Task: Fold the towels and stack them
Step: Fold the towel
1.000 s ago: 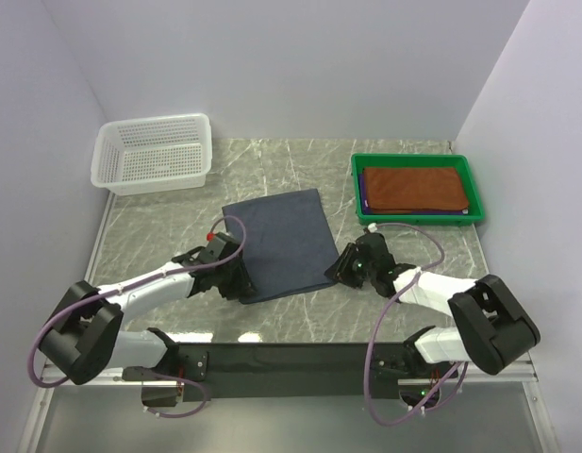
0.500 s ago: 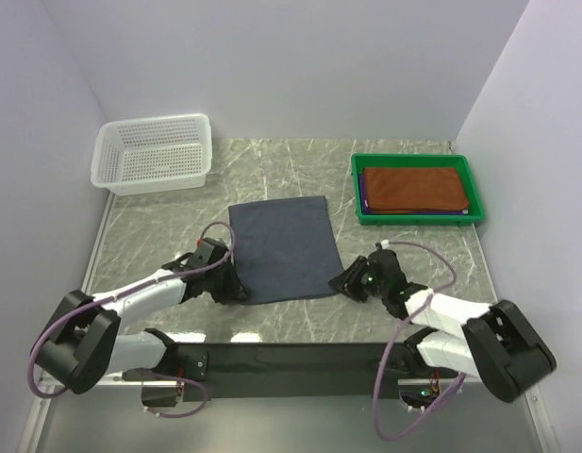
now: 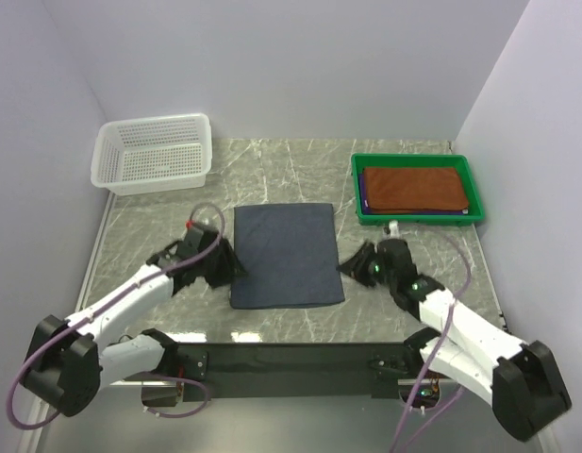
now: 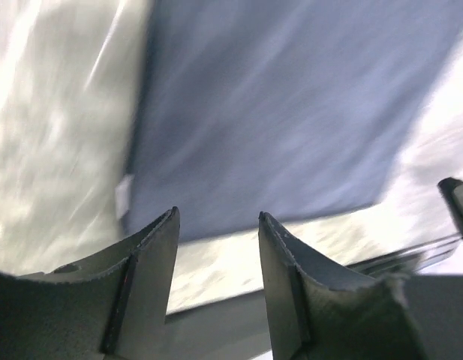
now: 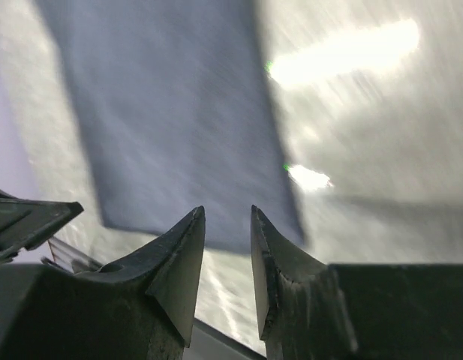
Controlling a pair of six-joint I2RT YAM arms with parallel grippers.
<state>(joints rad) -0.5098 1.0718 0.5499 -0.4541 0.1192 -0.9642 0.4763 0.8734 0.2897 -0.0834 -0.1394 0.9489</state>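
Left gripper (image 3: 223,268) and right gripper (image 3: 351,266), both released and empty, flank the folded grey-blue terry towel (image 3: 286,255).
It lies flat mid-table on the grey marbled tabletop (image 3: 149,226). This fold looks finished; the next move probably calls for pinching an edge and folding the towel again. Pale plain walls (image 3: 272,66) enclose the table.

Grey-blue towel (image 3: 287,255) matt cloth; table (image 3: 154,222) glossy, probably stone.
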